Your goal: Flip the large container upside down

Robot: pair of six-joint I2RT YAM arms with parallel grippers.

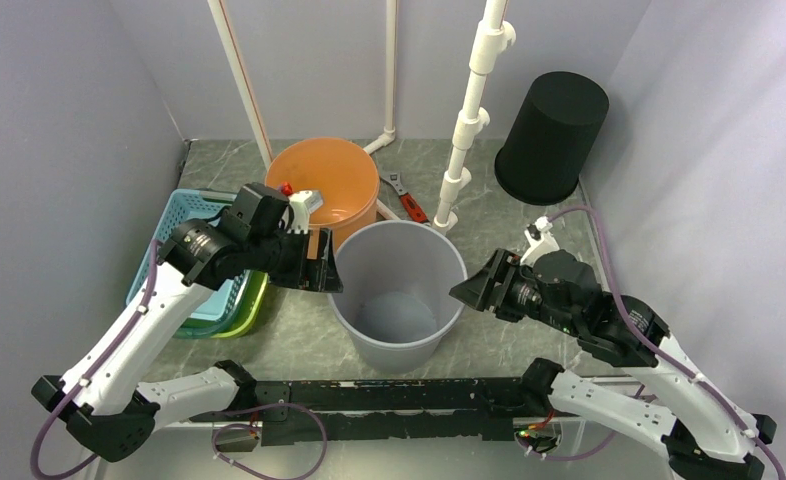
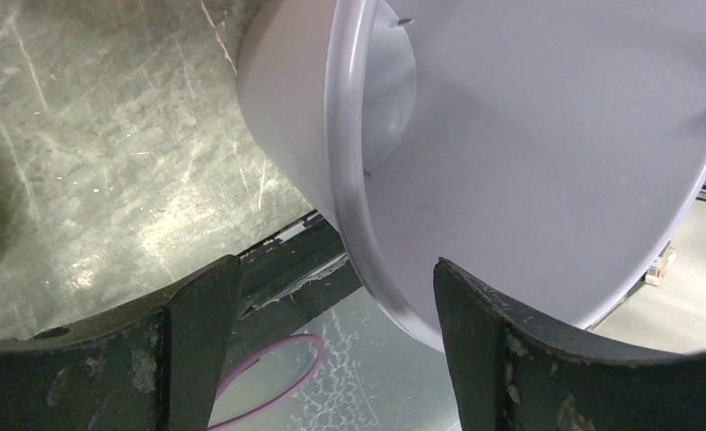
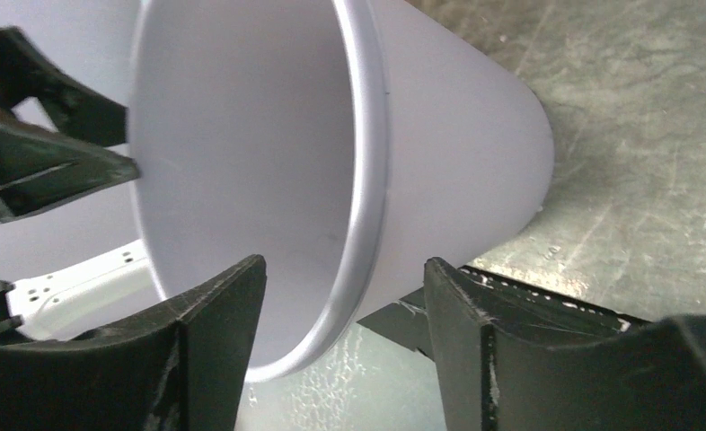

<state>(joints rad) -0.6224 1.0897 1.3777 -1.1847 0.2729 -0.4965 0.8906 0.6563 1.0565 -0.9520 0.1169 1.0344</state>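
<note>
The large container (image 1: 409,345) is a grey plastic bucket standing upright, mouth up, near the table's front centre. My left gripper (image 1: 329,270) is at its left rim and my right gripper (image 1: 464,290) at its right rim. In the left wrist view the container (image 2: 547,135) has its rim running between the open fingers of the left gripper (image 2: 336,262), one finger inside and one outside, with gaps showing. In the right wrist view the right gripper (image 3: 344,260) straddles the container (image 3: 242,135) rim the same way, open and not pressing on it.
An orange bucket (image 1: 324,180) stands just behind the grey one. A black bucket (image 1: 552,135) sits upside down at the back right. Stacked blue and green baskets (image 1: 184,215) lie at the left. White pipes (image 1: 469,130) and a red-handled wrench (image 1: 406,200) are behind.
</note>
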